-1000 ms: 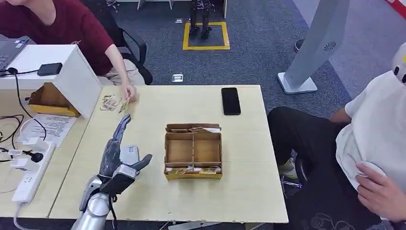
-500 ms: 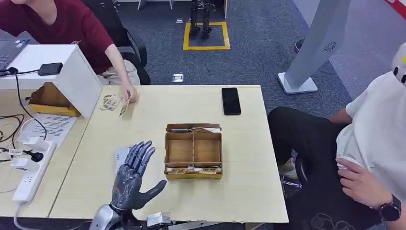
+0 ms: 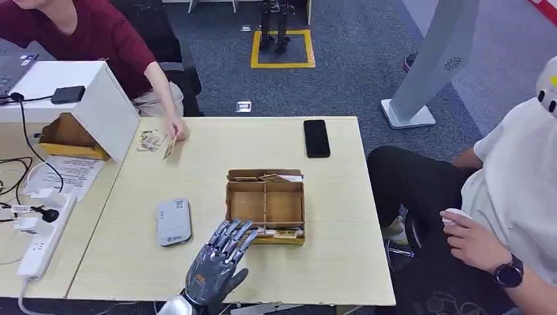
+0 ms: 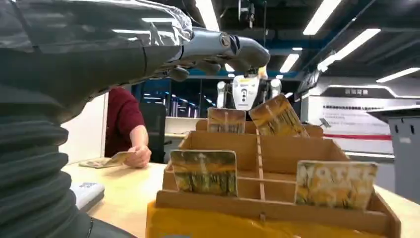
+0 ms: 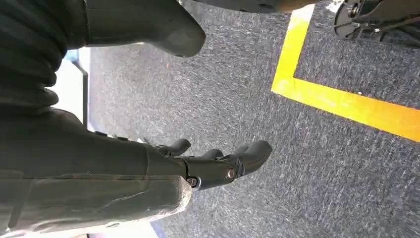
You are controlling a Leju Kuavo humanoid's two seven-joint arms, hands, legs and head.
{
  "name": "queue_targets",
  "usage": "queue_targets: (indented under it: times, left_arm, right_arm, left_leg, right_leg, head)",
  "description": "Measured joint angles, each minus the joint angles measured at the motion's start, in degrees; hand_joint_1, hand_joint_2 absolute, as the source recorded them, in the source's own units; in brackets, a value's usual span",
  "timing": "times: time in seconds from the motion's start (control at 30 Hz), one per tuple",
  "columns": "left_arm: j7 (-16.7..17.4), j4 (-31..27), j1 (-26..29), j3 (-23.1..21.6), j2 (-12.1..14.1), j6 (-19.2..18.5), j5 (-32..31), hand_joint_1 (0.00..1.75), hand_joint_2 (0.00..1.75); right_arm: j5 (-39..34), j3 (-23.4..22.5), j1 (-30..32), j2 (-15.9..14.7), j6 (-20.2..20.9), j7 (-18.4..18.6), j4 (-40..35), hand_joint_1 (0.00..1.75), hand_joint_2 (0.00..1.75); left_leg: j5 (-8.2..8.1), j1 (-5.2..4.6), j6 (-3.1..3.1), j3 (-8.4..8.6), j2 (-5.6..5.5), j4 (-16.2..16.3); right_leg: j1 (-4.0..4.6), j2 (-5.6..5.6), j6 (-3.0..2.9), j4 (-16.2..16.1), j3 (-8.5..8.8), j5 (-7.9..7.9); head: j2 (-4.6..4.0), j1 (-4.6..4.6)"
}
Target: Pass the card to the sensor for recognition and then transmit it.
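**Head view: left hand spread at the card box, nothing held**

Head view first: my left hand point(image 3: 217, 266) sits at the near edge of the desk point(image 3: 341, 262), fingers fanned wide, holding nothing. Its fingertips reach the near left corner of the cardboard box point(image 3: 265, 207); I can't tell whether they touch it.

Cards point(image 3: 272, 233) stand along the box's near wall, and more lean at the far wall. In the left wrist view I see two of them close up point(image 4: 204, 172), yellow-green pictures, with some lettering on the right-hand one too blurred to read.

The grey sensor point(image 3: 174, 222) lies flat on the desk just left of my hand, apart from it. It has a small printed patch at the far end and a logo near the front, neither legible from here.

A black phone point(image 3: 316, 138) lies face up at the far side of the desk. At the far left corner a person in a dark red top holds a card beside a small loose pile of cards point(image 3: 151, 140). A white stand point(image 3: 85, 98) with a small black device on top sits left of that, and a power strip point(image 3: 43, 239) with cables on the neighbouring surface.

On the right, a seated person in white and black is close to the desk edge.

Right wrist view: my right hand point(image 5: 218, 161) hangs over grey carpet and a yellow floor line, fingers loosely apart, nothing in it.
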Motion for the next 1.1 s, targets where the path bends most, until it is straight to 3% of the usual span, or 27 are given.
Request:
queue_targets:
  times: [0.2,0.37,0.5,0.7,0.83,1.1]
  left_arm:
    - [0.15,1.66,-0.27,-0.52,-0.24,0.0,-0.33,0.0,1.75]
    - [3.81,3.24,-1.36,-1.82,-0.31,0.0,-2.82,0.0,1.75]
    - [9.2,5.18,-3.52,-3.76,-0.74,0.0,-4.02,0.0,1.75]
    - [10.1,6.51,-5.03,-4.79,-0.79,0.0,-4.04,0.0,1.75]
    - [14.01,7.3,-6.42,-5.88,-0.77,0.02,-4.02,0.0,1.75]
    - [10.62,8.76,-9.55,-2.82,-2.67,0.02,-3.54,0.0,1.75]
  right_arm:
    - [0.0,-0.04,-0.02,0.02,0.0,0.0,0.0,0.0,1.75]
    - [0.59,-0.09,-0.02,0.02,0.04,0.0,0.0,0.0,1.75]
    - [1.22,-0.09,-0.05,0.11,0.24,0.0,0.0,0.0,1.75]
    - [1.55,-0.09,-0.06,0.17,0.31,0.0,0.0,0.0,1.75]
    - [2.03,-0.09,-0.08,0.17,0.33,0.02,0.0,0.0,1.75]
    - [2.95,-0.11,-0.07,0.2,0.48,0.17,0.0,0.0,1.75]
  left_leg:
    - [0.0,0.0,0.0,0.0,-0.01,0.0]
    - [0.0,0.0,0.0,0.0,-0.01,0.0]
    - [0.0,-0.01,0.0,-0.01,-0.02,0.0]
    - [0.0,0.0,0.0,0.01,-0.01,0.01]
    - [0.0,0.0,0.0,0.0,-0.02,0.0]
    - [0.01,-0.01,0.0,0.0,-0.02,0.0]
  right_leg:
    - [0.01,0.0,0.0,0.0,0.0,0.0]
    - [0.0,-0.01,0.0,0.0,0.01,0.0]
    - [0.0,-0.01,0.0,0.0,0.02,0.0]
    - [0.0,0.0,0.0,0.0,0.01,0.01]
    - [0.0,-0.02,0.0,0.0,0.0,0.01]
    - [0.0,-0.01,0.0,0.01,0.02,0.01]
  head:
    - [0.0,0.0]
    - [0.0,0.0]
    - [0.0,0.02]
    - [0.0,0.0]
    - [0.0,0.0]
    - [0.0,0.02]
